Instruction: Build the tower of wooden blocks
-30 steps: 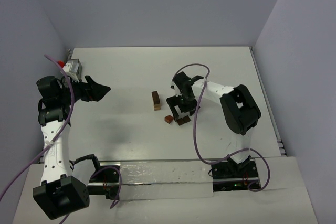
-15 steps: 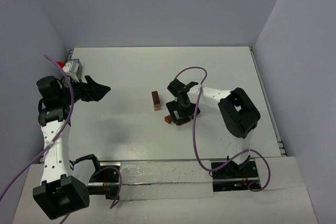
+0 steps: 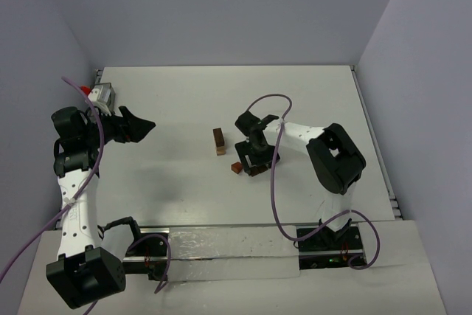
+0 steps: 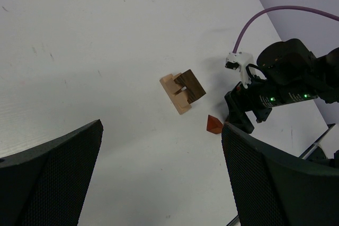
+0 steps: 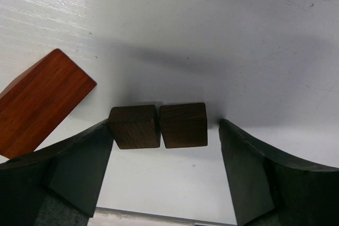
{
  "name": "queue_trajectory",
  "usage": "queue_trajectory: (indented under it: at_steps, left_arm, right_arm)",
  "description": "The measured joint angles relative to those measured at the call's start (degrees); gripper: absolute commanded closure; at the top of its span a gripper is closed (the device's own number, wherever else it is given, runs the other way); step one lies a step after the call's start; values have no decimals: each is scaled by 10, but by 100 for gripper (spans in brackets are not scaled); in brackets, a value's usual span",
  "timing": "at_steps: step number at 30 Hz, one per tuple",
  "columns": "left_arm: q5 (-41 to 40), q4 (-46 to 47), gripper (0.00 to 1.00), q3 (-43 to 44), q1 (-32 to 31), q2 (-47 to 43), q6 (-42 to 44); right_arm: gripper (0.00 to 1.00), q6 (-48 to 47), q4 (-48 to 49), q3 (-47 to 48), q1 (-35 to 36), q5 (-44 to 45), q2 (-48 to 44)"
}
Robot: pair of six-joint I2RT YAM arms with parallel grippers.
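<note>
- Two dark brown wooden cubes (image 5: 183,125) lie side by side on the white table (image 3: 169,101), touching each other, between the fingers of the right gripper (image 3: 254,161).
- The right gripper is down at the tabletop with its jaws spread around the pair, not clamped on it. In the right wrist view one finger (image 5: 90,152) sits against or just beside the outer face of one cube. A strip of table shows between the other cube and the other finger.
- A reddish-brown oblong wooden block (image 5: 42,101) lies at an angle just outside that gripper, near the cubes but apart from them.
- The wood block tower (image 3: 219,140), a small cluster of light tan and dark brown blocks pressed together, stands near the middle of the table. It is just to the left of the right gripper and just beyond the reddish-brown block, apart from both. How many layers it has cannot be told.
- The left gripper (image 3: 147,125) hangs over the left side of the table, well apart from the tower. Its jaws are wide, with only bare table showing between them.
- A small greyish see-through box (image 3: 103,94) sits at the far left edge of the table, just behind the left arm.
- A purple cable (image 3: 274,182) loops along the right arm.
</note>
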Motion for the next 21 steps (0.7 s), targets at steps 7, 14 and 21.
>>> queue_trajectory:
  at_steps: [7, 14, 21]
  left_arm:
    - [0, 0, 1, 0, 0, 0, 0]
    - [0, 0, 1, 0, 0, 0, 0]
    - [5, -2, 1, 0, 0, 0, 12]
  right_arm:
    - [29, -8, 5, -5, 0, -3, -5]
    - [47, -38, 5, -8, 0, -20, -7]
    - [57, -93, 2, -8, 0, -53, -10]
